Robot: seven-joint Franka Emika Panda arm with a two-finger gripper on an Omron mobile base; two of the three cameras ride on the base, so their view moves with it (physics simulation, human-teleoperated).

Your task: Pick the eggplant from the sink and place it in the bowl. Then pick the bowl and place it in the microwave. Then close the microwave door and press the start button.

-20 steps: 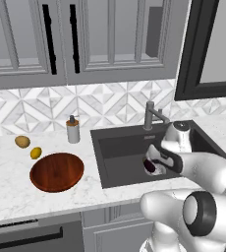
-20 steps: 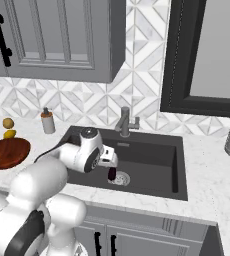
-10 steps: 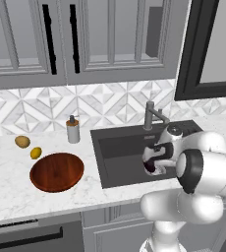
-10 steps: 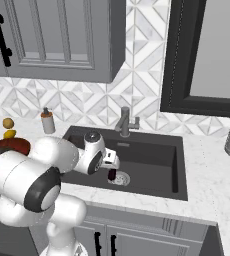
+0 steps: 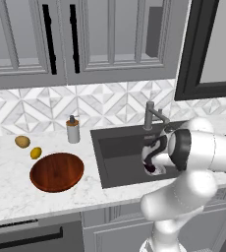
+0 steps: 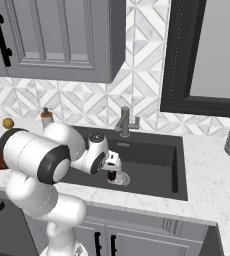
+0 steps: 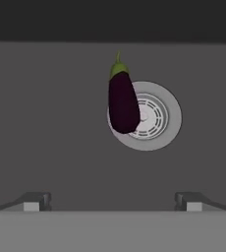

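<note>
Hovered over eggplant (image 7: 123,103) lying across drain (image 7: 152,117) in sink (image 7: 46,123), jaws spread. Looked light, smooth, slippery; best gripped across its thick middle.

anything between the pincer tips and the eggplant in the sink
Nothing: in the hand view only bare dark sink floor separates the open pincer from the eggplant, which lies partly over the round drain.

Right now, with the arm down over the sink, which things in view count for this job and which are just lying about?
Job:
- small dark purple eggplant, lying partly over the round silver drain
- dark charcoal sink
- wide reddish-brown wooden bowl
- open pincer, above the eggplant

Lying about:
- yellow lemon
- tan potato
- soap dispenser
- grey metal faucet
</note>
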